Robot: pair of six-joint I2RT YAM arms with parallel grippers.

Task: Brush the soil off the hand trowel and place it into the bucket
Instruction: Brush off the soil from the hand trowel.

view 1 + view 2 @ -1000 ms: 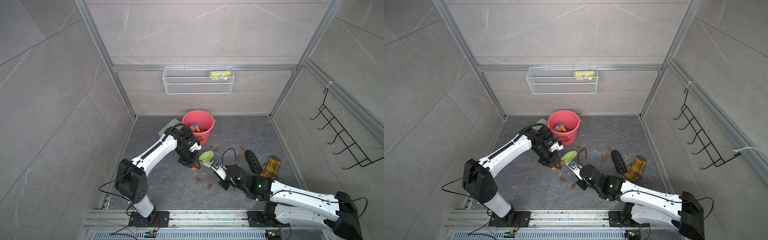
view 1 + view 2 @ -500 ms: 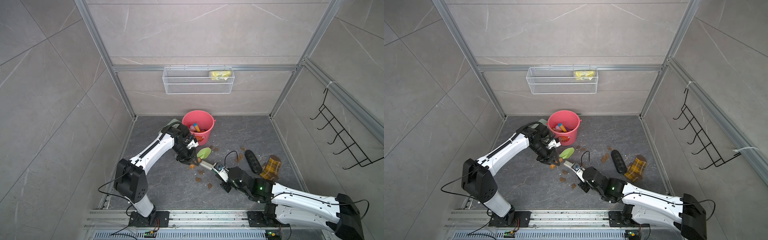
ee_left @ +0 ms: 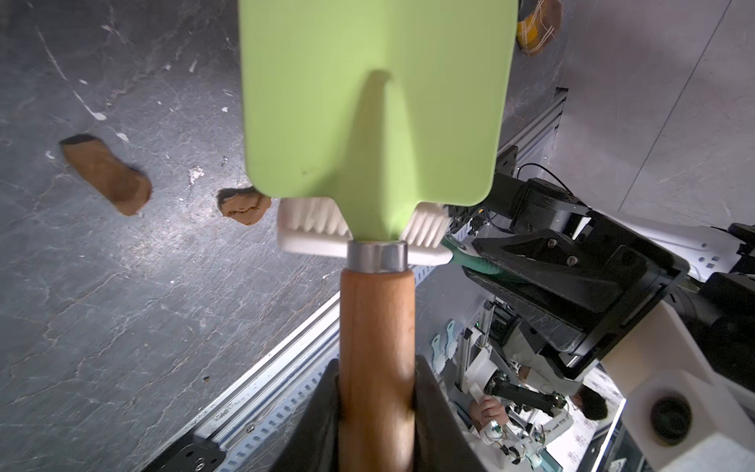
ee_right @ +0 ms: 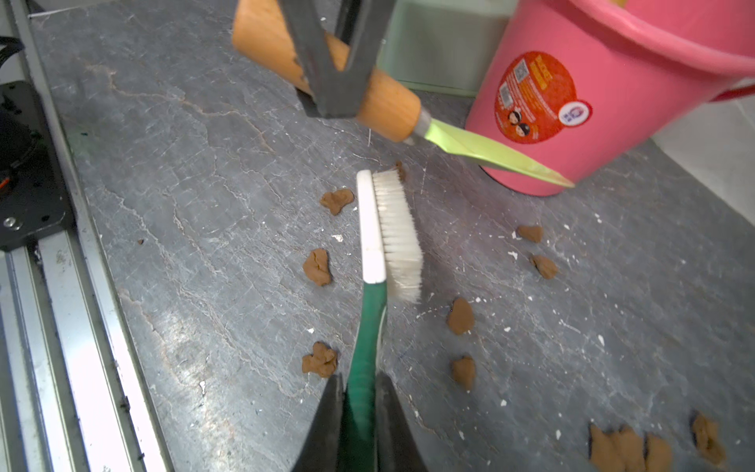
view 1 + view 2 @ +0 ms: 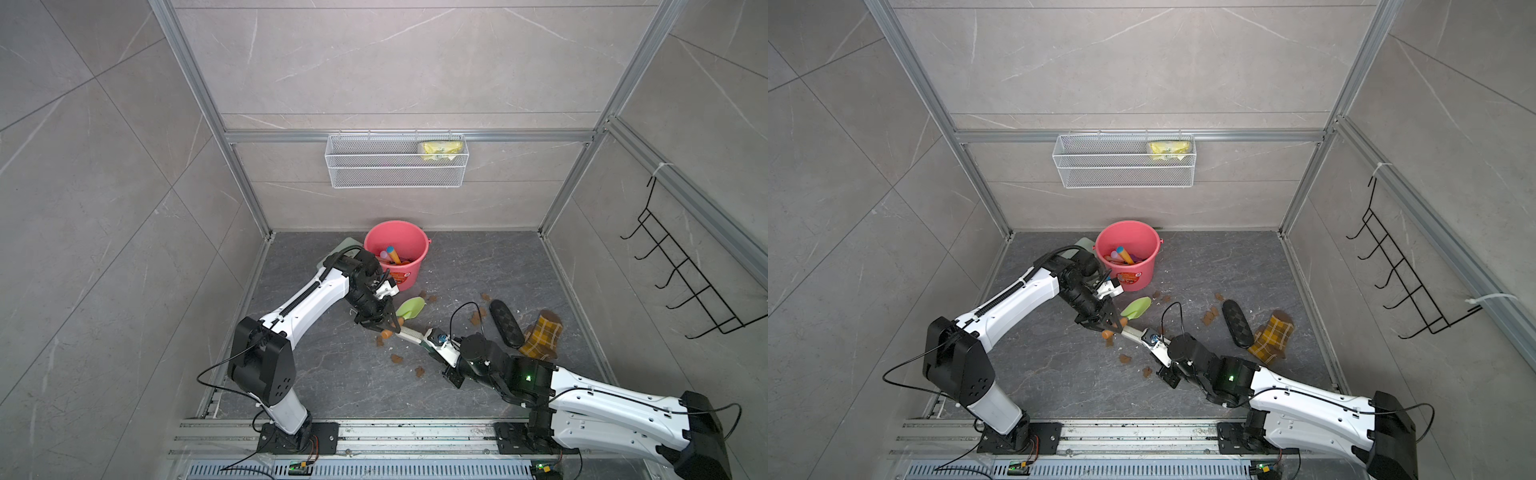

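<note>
Item count, floor and walls:
1 bucket [image 5: 397, 235], 1 trowel [image 5: 411, 308], 1 brush [image 4: 398, 229], 1 green box [image 5: 345, 245], 1 wire basket [image 5: 395, 176], 1 yellow packet [image 5: 441, 149], 1 hook rack [image 5: 681, 286], 1 black case [image 5: 506, 323], 1 plaid sock [image 5: 542, 338]; soil [image 4: 317, 267] about 12 lumps, cluster too tight to split.

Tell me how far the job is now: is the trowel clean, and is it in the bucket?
Done: the trowel blade face in the left wrist view shows no soil; soil lumps lie on the floor. In hand: left gripper shut on the trowel handle, right gripper shut on the brush. Left: the trowel is not yet in the bucket.
</note>
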